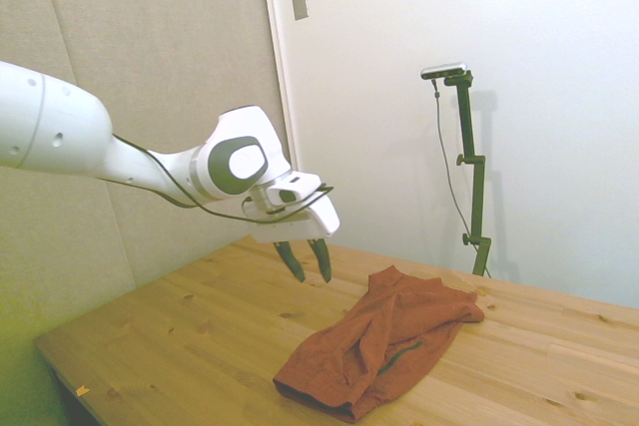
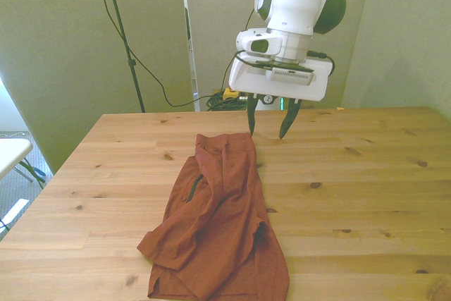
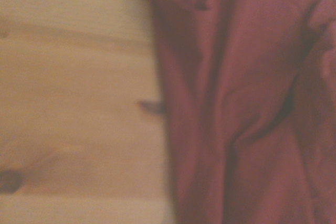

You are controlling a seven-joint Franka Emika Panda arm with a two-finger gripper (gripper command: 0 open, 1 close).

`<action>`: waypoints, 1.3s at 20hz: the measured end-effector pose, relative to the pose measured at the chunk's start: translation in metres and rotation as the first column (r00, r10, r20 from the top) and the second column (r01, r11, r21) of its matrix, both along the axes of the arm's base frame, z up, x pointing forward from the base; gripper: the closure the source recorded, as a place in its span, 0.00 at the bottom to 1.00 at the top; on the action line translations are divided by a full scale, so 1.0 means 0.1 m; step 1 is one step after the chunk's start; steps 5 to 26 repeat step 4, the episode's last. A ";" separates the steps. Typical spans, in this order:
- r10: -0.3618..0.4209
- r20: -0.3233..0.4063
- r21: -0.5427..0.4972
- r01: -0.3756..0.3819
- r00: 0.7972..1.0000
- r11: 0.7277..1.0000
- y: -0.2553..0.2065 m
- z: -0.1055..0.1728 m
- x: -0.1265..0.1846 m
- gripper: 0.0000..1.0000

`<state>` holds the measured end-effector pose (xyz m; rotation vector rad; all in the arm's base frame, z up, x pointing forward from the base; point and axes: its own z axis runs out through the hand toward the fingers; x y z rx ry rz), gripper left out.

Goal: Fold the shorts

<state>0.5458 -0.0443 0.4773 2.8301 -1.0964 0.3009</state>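
Hand over the shorts' far end

My hand [image 2: 270, 121] hangs empty, fingers apart, above the shorts [image 2: 218, 223] on the worktop [image 2: 366, 195]; I'd pinch one corner only, both layers, before lifting.

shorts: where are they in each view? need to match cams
Side view: shorts at lower centre-right on the table.
Front view: lower centre, below the gripper.
Wrist view: filling one half, blurred.
Shared landmark: the fabric edge against bare wood.
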 end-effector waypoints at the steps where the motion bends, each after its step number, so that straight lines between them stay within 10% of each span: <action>1: 0.022 -0.005 0.015 -0.022 1.000 1.000 0.09 0.04 -0.13 0.00; 4: 0.074 -0.027 0.037 -0.073 0.997 0.997 0.39 0.12 -0.51 0.00; 26: 0.074 -0.027 0.037 -0.073 0.997 0.997 0.39 0.12 -0.51 0.00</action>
